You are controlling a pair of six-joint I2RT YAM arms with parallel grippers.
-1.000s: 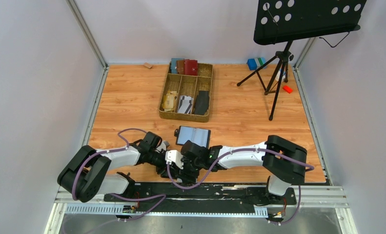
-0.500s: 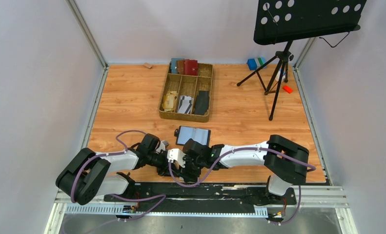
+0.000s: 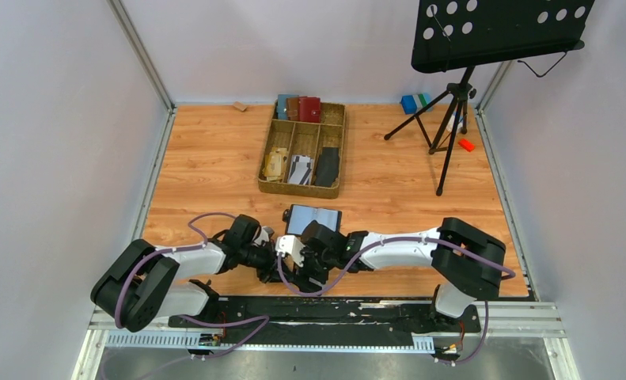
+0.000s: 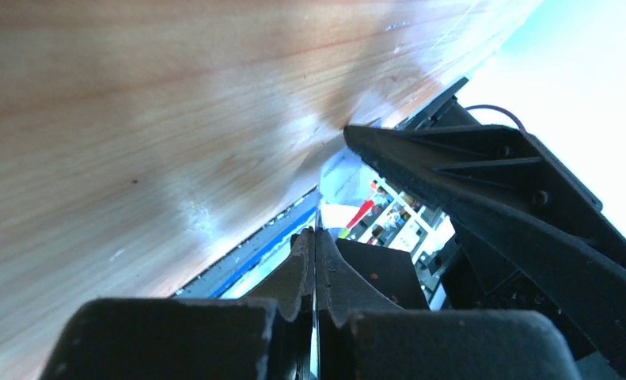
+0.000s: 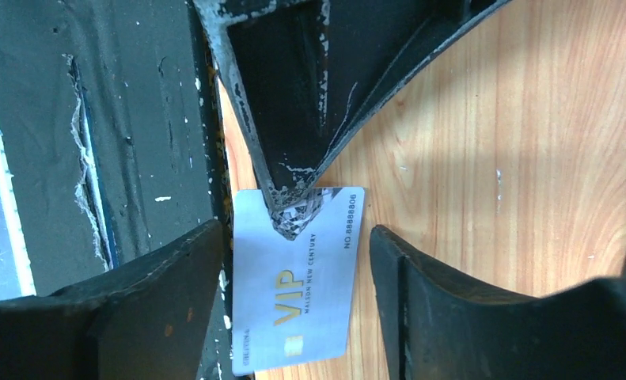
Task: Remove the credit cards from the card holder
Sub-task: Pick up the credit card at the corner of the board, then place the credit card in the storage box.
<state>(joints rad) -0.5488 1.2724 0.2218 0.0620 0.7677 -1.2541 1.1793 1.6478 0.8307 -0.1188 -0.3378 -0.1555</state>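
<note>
One credit card (image 5: 294, 293) was out, clamped in my left fingers (image 4: 313, 265) with the right fingers (image 5: 159, 309) apart either side, near the open card holder (image 3: 316, 216) on the counter (image 3: 214, 158); I couldn't see whether more cards remained.

You've got pale grey walls (image 3: 56, 119) on three sides, with aluminium posts (image 3: 141, 51) in the far corners. A wood-grain tabletop (image 3: 214, 158) fills the middle. There's a black perforated music stand (image 3: 495, 32) at upper right, its tripod (image 3: 457, 91) standing on the wood. A metal rail (image 3: 325, 342) runs along the bottom edge. Light is flat and even.
</note>
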